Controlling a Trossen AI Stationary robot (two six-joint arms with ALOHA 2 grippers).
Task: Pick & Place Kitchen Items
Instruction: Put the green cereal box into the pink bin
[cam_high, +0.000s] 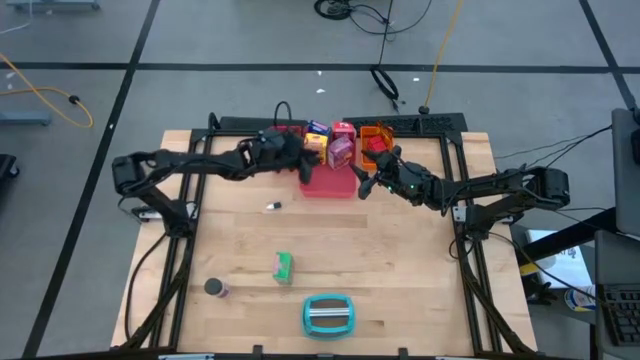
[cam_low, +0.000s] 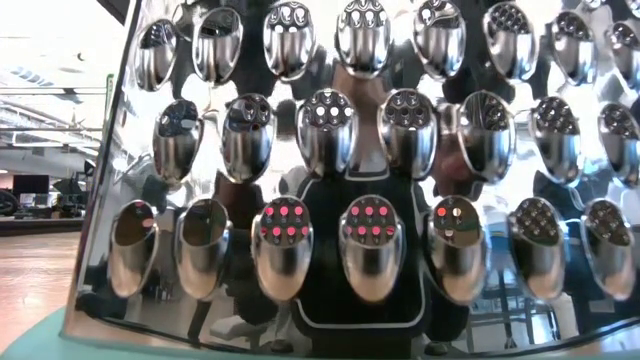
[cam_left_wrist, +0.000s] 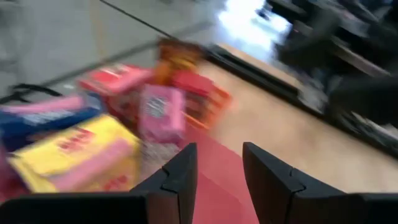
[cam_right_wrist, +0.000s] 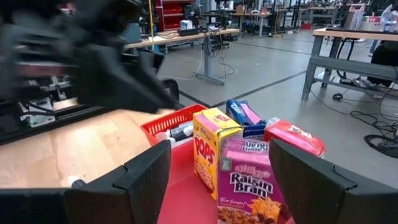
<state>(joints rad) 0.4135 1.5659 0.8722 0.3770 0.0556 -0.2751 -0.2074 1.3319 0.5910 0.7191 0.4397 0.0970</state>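
Above the pink tray (cam_high: 330, 184) at upper centre of the high view: left gripper (cam_left_wrist: 219, 180) parted, empty; right gripper (cam_right_wrist: 217, 180) wide, empty. Cereal boxes (cam_right_wrist: 233, 168) crowded in tray; green box (cam_high: 284, 266) lower left.

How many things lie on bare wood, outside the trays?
4: a small white thing near the middle; at the end far from the trays, a green box, a dark can on the left arm's side, a teal-and-grey object. Arms may hide more.
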